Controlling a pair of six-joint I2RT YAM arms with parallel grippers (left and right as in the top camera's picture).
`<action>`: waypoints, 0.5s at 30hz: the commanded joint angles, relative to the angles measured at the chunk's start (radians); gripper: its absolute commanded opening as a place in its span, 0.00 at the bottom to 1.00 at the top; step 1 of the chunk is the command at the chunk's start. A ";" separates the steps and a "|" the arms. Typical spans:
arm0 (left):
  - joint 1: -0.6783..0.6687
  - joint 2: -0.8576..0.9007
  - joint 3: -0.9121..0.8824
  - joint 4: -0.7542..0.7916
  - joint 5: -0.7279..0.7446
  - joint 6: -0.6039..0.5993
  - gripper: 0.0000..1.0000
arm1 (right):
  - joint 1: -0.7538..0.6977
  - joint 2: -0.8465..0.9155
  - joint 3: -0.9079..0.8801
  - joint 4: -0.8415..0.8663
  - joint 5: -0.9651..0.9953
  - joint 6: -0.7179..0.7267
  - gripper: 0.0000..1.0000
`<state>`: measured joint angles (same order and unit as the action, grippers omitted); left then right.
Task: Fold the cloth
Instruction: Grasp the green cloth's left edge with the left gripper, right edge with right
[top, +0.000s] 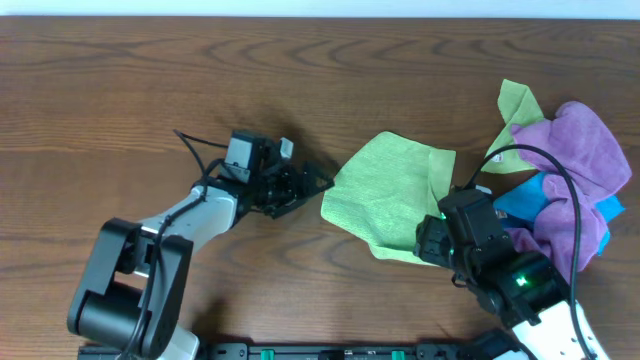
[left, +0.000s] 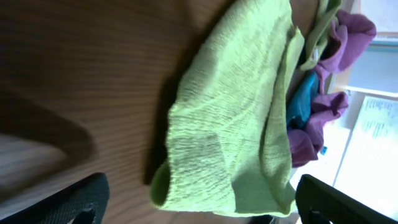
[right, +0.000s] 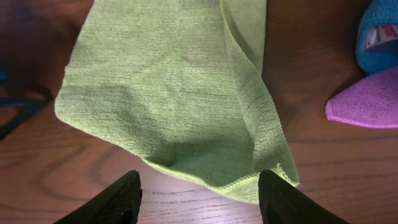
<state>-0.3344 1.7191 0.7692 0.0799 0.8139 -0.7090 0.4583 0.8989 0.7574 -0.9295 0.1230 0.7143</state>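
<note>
The dark wood-grain table (top: 300, 80) fills the overhead view. On its centre-right lies the cloth (top: 390, 195), plain lime-green and textured. It is not flat: its right side is doubled over in a long flap and its surface is rumpled. It sits between the two arms, with no tag or print visible on it. To its right, against the table's edge, is a loose heap: purple cloths (top: 575, 150) on top and in front, a blue cloth (top: 520, 200) tucked under them, and another lime-green cloth (top: 515, 110) poking out at the back. The left gripper (top: 312, 184) hovers low over the wood just left of the cloth, apart from it, its jaws spread wide with nothing between them. The right gripper (right: 199, 202) is at the cloth's near edge, jaws also spread. The hem lies just ahead of and between the fingers, but nothing is pinched. In the right wrist view, a small white tag (right: 375, 37) with red print is sewn to the blue cloth; the writing is too small to read. A green light (top: 520, 282) glows on the right arm.
</note>
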 joint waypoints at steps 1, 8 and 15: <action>-0.032 0.021 0.013 0.015 0.019 -0.031 0.99 | -0.007 -0.003 0.002 0.002 0.000 -0.017 0.61; -0.069 0.054 0.013 0.029 -0.028 -0.056 0.96 | -0.007 -0.003 0.002 0.002 0.000 -0.017 0.61; -0.097 0.113 0.013 0.117 0.019 -0.126 0.88 | -0.007 -0.003 0.002 0.002 0.000 -0.017 0.61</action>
<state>-0.4191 1.8076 0.7696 0.1921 0.8185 -0.7998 0.4583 0.8989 0.7574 -0.9279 0.1230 0.7139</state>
